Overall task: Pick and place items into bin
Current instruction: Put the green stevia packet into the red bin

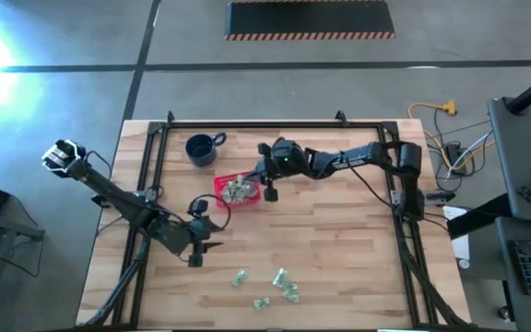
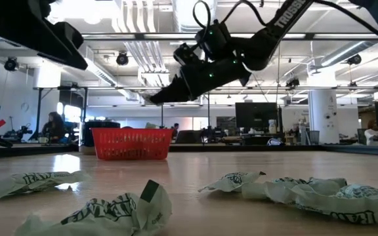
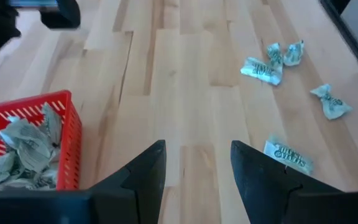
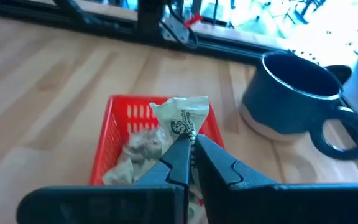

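A: How does the right arm sit?

B: It reaches in from the right side, stretched leftward across the far half of the surface (image 1: 339, 231). The right tool (image 4: 191, 144) hangs over the bin (image 1: 239, 191), its fingers clenched on one item (image 4: 182, 116) held just above the bin's opening.

A: And the left arm?

B: It comes in from the far left, angled toward the near middle. The left tool (image 3: 197, 163) hovers just to the near left of the bin, its fingers spread apart with nothing between them.

A: What is the bin like?

B: Red plastic, rectangular, with latticed sides (image 2: 131, 144). Inside lies a pile of crinkly pale green-and-white wrappers (image 3: 23, 155).

A: Where are the other items?

B: Several loose ones (image 1: 284, 286) lie scattered on the near part of the pale wood-plank surface, well apart from both tools. From the left wrist they show beyond the open fingers.

A: Anything else close by?

B: A dark blue mug (image 4: 294, 93) with a handle stands just beside the bin, on its far left side.
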`<state>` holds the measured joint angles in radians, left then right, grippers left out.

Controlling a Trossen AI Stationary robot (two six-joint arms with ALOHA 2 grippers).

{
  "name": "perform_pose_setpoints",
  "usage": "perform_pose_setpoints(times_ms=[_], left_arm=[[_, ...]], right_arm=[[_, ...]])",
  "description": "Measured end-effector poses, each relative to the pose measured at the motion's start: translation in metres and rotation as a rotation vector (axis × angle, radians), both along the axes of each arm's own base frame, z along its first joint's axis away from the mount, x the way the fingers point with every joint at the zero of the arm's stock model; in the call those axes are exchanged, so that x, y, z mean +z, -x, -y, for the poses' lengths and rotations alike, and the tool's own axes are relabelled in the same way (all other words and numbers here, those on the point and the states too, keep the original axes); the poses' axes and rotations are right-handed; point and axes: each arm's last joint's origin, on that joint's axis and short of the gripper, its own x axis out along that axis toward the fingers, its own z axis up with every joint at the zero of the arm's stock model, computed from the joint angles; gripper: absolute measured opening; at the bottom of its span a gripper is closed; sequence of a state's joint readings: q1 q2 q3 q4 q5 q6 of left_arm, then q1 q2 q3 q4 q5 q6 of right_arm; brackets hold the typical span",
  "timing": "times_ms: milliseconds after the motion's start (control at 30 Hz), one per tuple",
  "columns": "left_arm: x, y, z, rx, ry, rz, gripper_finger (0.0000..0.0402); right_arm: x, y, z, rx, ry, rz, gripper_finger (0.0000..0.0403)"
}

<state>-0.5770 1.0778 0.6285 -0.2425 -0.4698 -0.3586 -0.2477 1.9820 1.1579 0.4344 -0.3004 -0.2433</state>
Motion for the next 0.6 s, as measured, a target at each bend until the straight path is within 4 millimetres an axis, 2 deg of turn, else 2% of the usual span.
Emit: perform_pose_setpoints(times_ms=[267,400,600], left_arm=[[-0.007,-0.006,0.005,0.019,0.010,-0.029,0.0164],[-0.007,-0.005,0.007,0.024,0.051,-0.028,0.0164],[-0.010,-0.005,0.011,0.019,0.074,-0.042,0.0164]], right_arm=[[-0.009,-0.022,0.004,0.088,-0.044,-0.055,0.0026],[-0.004,-0.030,0.006,0.099,-0.060,-0.115,0.0076],[0.003,-0.030,0.006,0.101,-0.067,-0.155,0.0154]])
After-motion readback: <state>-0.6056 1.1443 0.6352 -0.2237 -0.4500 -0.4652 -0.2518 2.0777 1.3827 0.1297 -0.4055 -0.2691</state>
